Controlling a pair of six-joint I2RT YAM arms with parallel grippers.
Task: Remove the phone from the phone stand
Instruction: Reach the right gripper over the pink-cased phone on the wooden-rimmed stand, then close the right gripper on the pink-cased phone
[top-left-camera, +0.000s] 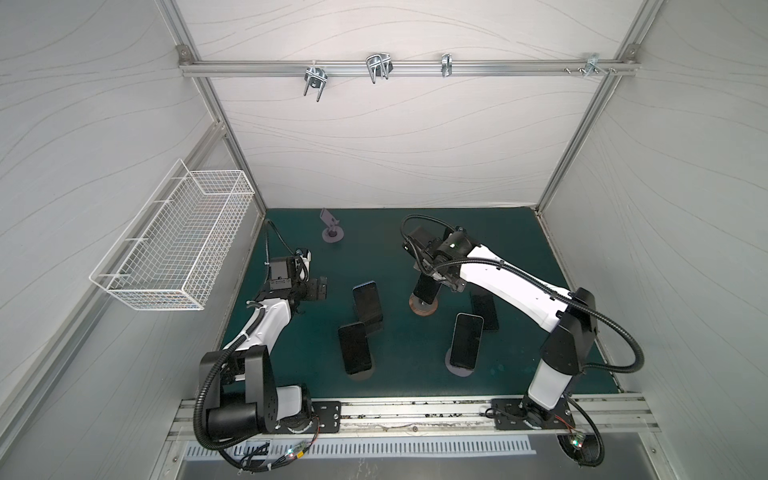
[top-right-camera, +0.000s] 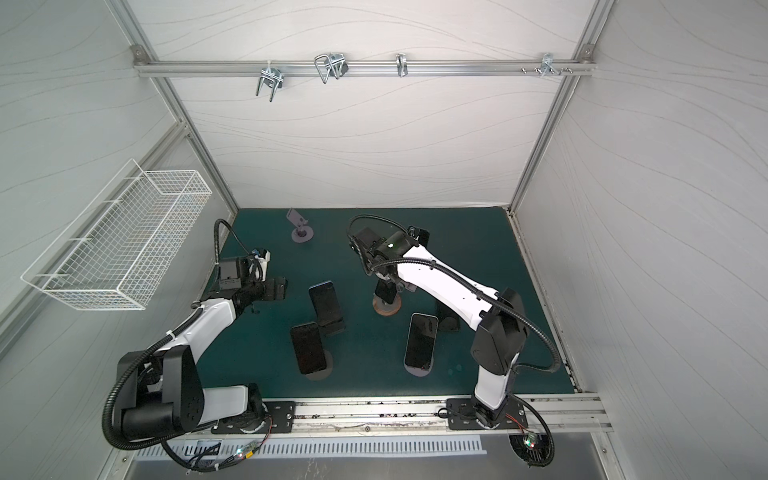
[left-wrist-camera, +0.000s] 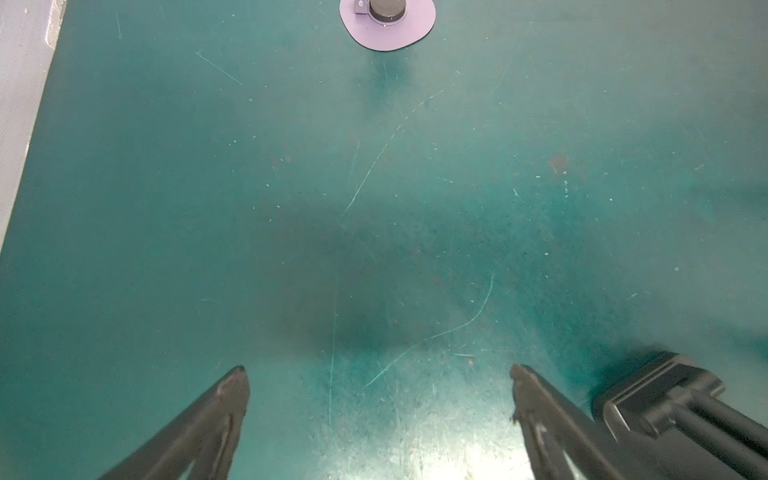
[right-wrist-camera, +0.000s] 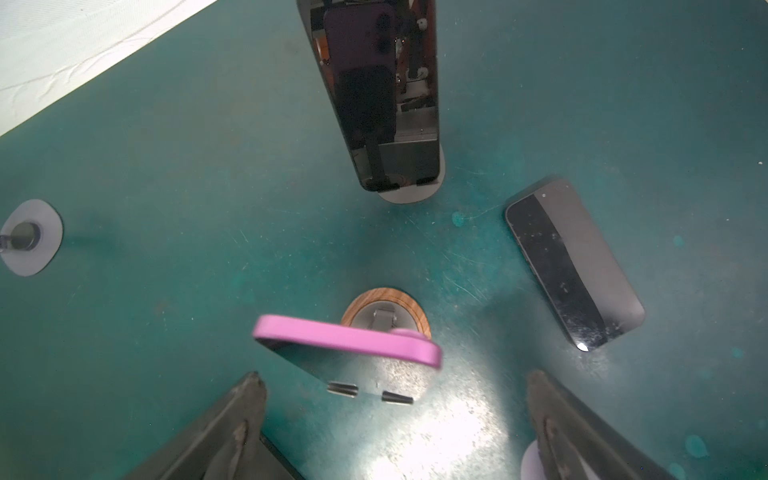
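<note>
Right gripper (right-wrist-camera: 395, 376) wide apart, empty, near pink-cased phone (right-wrist-camera: 345, 338) half hiding its wood-ringed stand (right-wrist-camera: 417, 318); left gripper (left-wrist-camera: 378, 368) likewise.

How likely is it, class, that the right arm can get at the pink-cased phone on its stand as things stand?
Likely yes: the right gripper hangs open over the pink-cased phone, nothing lies between them, and the dark phone beside it sits apart.

A: What's standing on the scratched green tabletop (top-left-camera: 411, 355)?
B: An empty grey stand (top-left-camera: 332, 233) at the back and a wood-based stand (top-left-camera: 424, 311) in the middle.
A: Anything lying flat?
B: One dark phone (right-wrist-camera: 573, 266), near the wood-based stand.
</note>
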